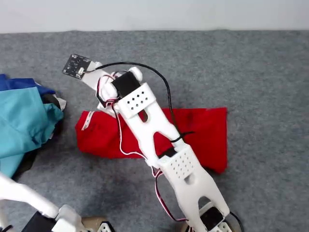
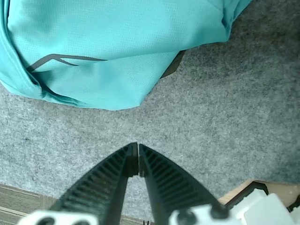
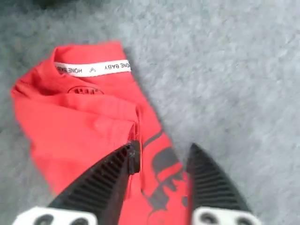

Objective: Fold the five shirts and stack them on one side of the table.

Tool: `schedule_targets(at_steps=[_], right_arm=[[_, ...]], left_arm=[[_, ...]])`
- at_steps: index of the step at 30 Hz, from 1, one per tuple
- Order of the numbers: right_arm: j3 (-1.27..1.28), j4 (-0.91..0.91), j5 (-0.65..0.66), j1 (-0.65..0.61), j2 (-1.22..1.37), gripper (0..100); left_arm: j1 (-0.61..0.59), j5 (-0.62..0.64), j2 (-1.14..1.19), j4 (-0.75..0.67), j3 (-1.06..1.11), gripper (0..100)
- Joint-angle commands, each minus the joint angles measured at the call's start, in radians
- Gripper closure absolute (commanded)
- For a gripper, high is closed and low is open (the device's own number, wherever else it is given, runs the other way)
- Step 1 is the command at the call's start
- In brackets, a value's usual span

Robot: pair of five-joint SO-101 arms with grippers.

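Note:
A red shirt [image 1: 203,130] lies folded into a long band across the middle of the grey table, its collar end to the left. My right arm [image 1: 145,121] stretches over it from the front edge. In the right wrist view my right gripper [image 3: 164,147] is open just above the red shirt [image 3: 70,122], near the collar with its white label [image 3: 91,69]. A teal shirt [image 1: 24,121] lies bunched at the left edge. My left gripper [image 2: 138,149] is shut and empty over bare table, short of the teal shirt [image 2: 108,47].
Under and behind the teal shirt lie a blue shirt [image 1: 19,84] and a dark garment [image 1: 50,99]. The left arm [image 1: 29,195] rests at the front left corner. Grey table [image 1: 260,72] is bare to the right and behind the red shirt.

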Motion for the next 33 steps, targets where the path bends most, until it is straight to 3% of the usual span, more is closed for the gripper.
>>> schedule_targets(at_steps=[1, 7, 14, 18, 22, 30, 33], right_arm=[[0.147, 0.041, -0.008, -0.035, -0.124, 99.3], [0.382, -0.041, -0.008, -0.079, -0.110, 98.9], [0.393, -0.294, -0.006, -0.087, 0.010, 98.8], [0.350, -0.329, -0.006, -0.096, 0.019, 98.7], [0.249, -0.271, -0.008, -0.108, 0.015, 98.7], [0.109, 0.042, -0.008, -0.077, 0.018, 98.7], [0.164, 0.045, -0.012, -0.033, -0.007, 98.7]], left_arm=[[0.009, -0.003, -0.032, -0.009, -0.010, 98], [0.009, -0.003, -0.032, -0.009, -0.010, 98], [0.009, -0.003, -0.032, -0.009, -0.010, 98], [0.009, -0.003, -0.032, -0.008, -0.010, 98], [0.009, -0.003, -0.032, -0.008, -0.010, 98], [0.009, -0.003, -0.032, -0.008, -0.010, 98], [0.009, -0.003, -0.032, -0.008, -0.010, 98]])
